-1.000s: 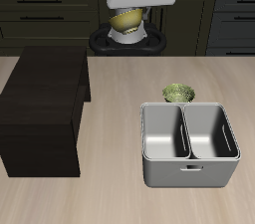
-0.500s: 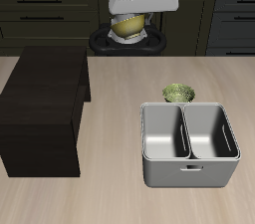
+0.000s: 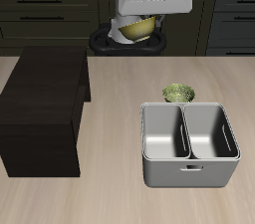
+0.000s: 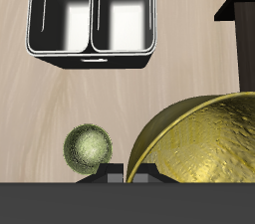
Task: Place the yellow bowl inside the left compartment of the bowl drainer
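Observation:
The yellow bowl (image 3: 137, 28) hangs high above the back of the table, held under my gripper (image 3: 142, 21), which is shut on its rim. In the wrist view the yellow bowl (image 4: 209, 138) fills much of the frame, golden with a speckled inside, and my gripper (image 4: 122, 173) clamps its edge. The bowl drainer (image 3: 189, 144) is a grey two-compartment tub nearer the table's front edge; both compartments look empty. The bowl drainer (image 4: 92, 19) also shows in part in the wrist view, well away from the bowl.
An olive-green bowl (image 3: 178, 94) sits on the table just behind the drainer; the olive-green bowl (image 4: 88, 149) also shows in the wrist view. A dark cabinet block (image 3: 42, 109) stands beside the drainer, with its corner (image 4: 239, 29) in the wrist view.
My gripper with the yellow bowl has shifted sideways toward the drainer's side and turned a little. Nothing on the table has moved.

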Controlling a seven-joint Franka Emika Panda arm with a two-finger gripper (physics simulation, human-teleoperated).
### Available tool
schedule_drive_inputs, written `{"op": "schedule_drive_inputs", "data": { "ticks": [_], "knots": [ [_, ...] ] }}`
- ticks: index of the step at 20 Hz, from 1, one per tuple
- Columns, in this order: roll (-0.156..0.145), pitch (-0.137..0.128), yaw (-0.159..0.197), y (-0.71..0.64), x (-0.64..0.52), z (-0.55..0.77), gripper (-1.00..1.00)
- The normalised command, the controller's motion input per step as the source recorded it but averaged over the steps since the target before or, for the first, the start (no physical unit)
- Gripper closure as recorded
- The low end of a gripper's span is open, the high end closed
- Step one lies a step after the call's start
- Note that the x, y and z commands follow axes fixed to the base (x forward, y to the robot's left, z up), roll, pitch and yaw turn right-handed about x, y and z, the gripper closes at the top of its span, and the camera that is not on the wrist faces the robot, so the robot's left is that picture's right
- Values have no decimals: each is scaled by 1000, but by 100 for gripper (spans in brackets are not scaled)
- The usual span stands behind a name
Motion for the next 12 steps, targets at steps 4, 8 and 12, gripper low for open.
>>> {"op": "schedule_drive_inputs", "data": {
  "ticks": [4, 8, 12],
  "knots": [
    [-24, -8, 34, 261, 349, 270, 100],
    [-9, 17, 27, 189, 309, 123, 100],
    [-17, 22, 9, 84, 243, 37, 100]
  ]
}}
